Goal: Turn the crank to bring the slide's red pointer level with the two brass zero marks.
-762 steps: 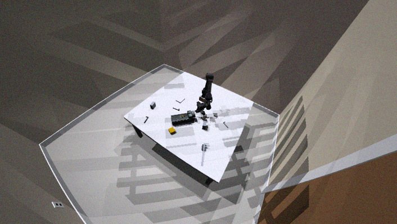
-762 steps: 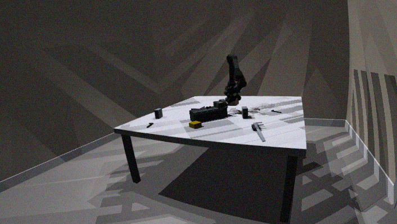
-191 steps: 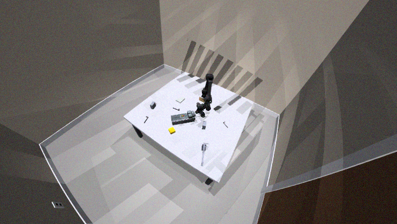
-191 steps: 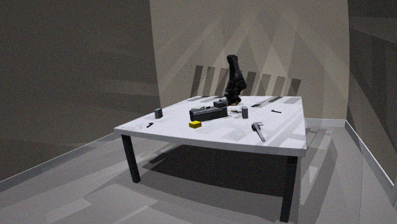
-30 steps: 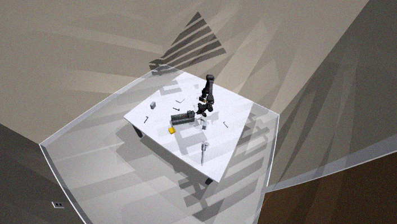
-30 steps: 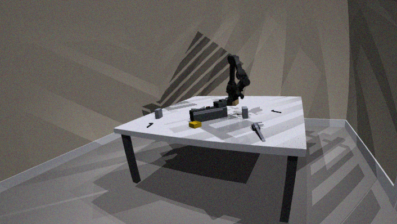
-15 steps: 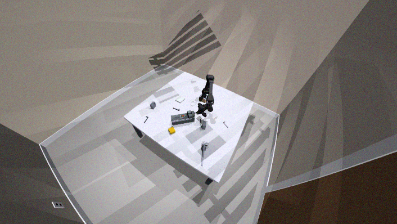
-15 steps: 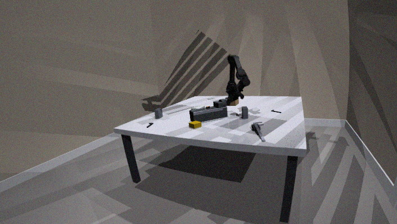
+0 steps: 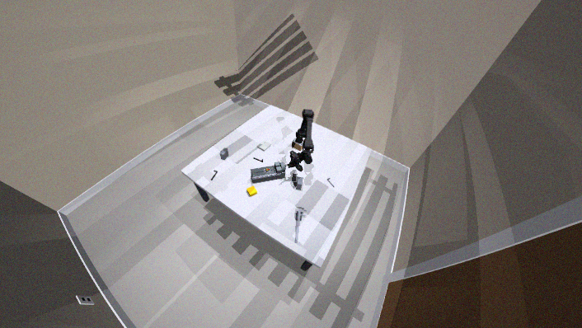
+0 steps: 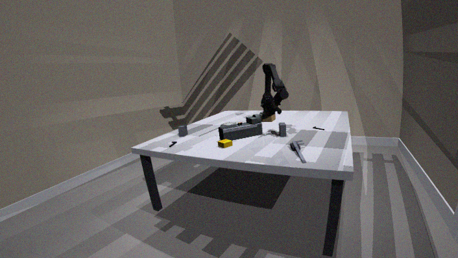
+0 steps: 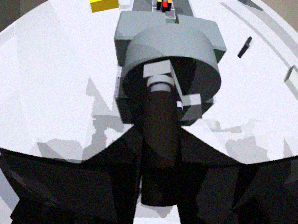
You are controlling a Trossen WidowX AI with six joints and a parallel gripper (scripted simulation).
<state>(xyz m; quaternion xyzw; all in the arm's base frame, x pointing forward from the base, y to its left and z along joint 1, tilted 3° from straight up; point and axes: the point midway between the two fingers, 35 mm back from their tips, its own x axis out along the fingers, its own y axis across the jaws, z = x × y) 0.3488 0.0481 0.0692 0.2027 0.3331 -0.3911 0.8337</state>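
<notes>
At the crank, our jaws (image 9: 292, 166) (image 10: 263, 117) grip the handle (image 11: 161, 120); next we turn until pointer (image 9: 267, 170) (image 10: 240, 123) (image 11: 165, 5) meets marks

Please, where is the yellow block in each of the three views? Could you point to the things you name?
Top: the yellow block (image 9: 251, 191) (image 10: 225, 143) (image 11: 104, 5) is just below the machine (image 9: 268, 174) (image 10: 241, 131) (image 11: 170, 42), left of centre.
Exterior: in front of the machine, around the middle.
Wrist: at the upper edge, left of centre, partly cut off.
Shared landmark: the machine.

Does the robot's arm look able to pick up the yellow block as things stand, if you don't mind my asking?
Probably not yet: its end effector is shut on the dark crank handle, and the machine stands partly between.
</notes>
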